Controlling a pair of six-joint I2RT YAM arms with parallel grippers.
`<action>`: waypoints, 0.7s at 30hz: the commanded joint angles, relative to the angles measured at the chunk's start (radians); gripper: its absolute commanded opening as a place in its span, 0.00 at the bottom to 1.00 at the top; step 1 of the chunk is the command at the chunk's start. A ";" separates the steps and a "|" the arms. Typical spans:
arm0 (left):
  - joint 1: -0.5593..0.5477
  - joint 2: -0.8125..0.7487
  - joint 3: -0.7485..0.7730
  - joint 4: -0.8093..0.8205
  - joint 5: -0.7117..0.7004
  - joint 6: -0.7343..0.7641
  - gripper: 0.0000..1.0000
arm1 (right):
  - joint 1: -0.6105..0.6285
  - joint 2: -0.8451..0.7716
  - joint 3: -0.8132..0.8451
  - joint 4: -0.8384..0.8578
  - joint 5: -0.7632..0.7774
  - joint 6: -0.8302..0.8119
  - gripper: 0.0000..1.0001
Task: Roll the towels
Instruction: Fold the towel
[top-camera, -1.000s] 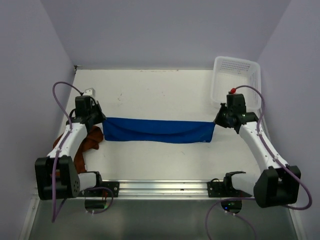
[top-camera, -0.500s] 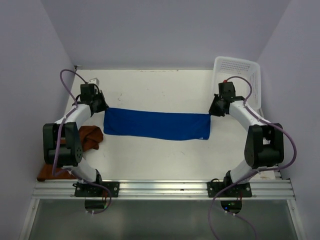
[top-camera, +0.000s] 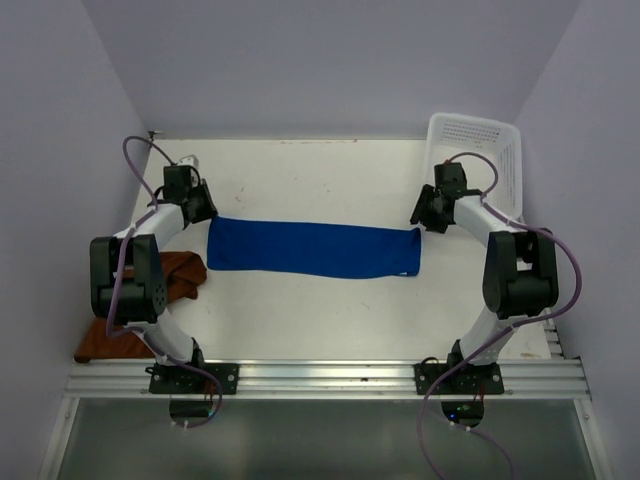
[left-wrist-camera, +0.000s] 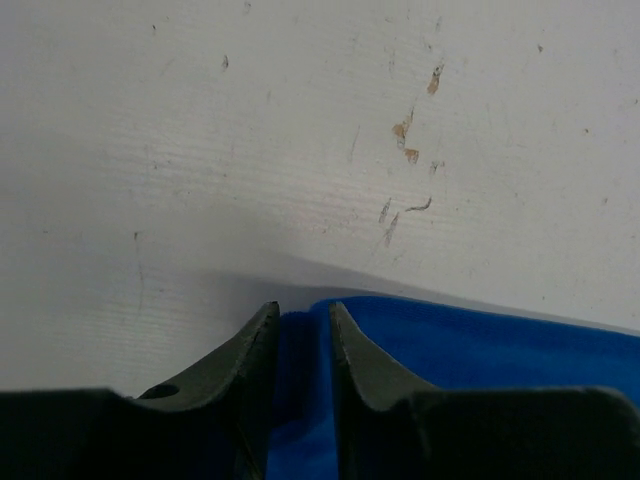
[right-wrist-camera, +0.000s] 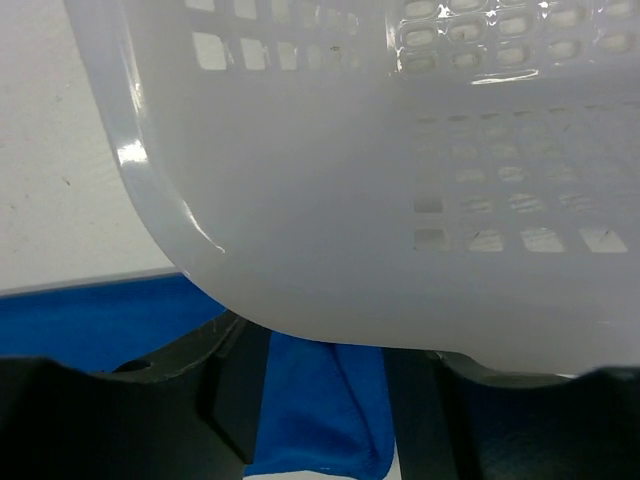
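Observation:
The blue towel (top-camera: 315, 250) lies flat in a long strip across the middle of the table. My left gripper (top-camera: 202, 207) sits low at its far left corner. In the left wrist view the left gripper (left-wrist-camera: 301, 308) is open, with that corner of the blue towel (left-wrist-camera: 480, 340) lying loose between the fingers. My right gripper (top-camera: 421, 216) is at the far right corner. Its jaws (right-wrist-camera: 325, 352) stand wide, with the blue towel (right-wrist-camera: 320, 410) slack between them. The rust-brown towel (top-camera: 181, 275) lies crumpled at the table's left edge.
A white perforated basket (top-camera: 437, 165) stands at the back right, close beside my right gripper; its wall (right-wrist-camera: 400, 200) fills most of the right wrist view. Walls enclose the table on the left, back and right. A metal rail (top-camera: 320, 375) runs along the near edge.
Both grippers have gone from shut to open, letting go of the blue towel's ends. The towel, sagging a second ago, now lies flat. Both arms have reached farther back.

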 joint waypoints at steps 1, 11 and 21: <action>0.003 -0.012 0.049 0.015 -0.050 0.024 0.37 | -0.006 -0.028 0.041 0.042 -0.020 -0.002 0.51; 0.001 -0.064 0.059 -0.037 -0.066 0.041 0.52 | -0.010 -0.164 -0.046 -0.009 -0.005 -0.038 0.56; -0.066 -0.237 -0.041 -0.029 -0.024 0.074 0.53 | -0.015 -0.223 -0.239 0.074 -0.136 -0.020 0.34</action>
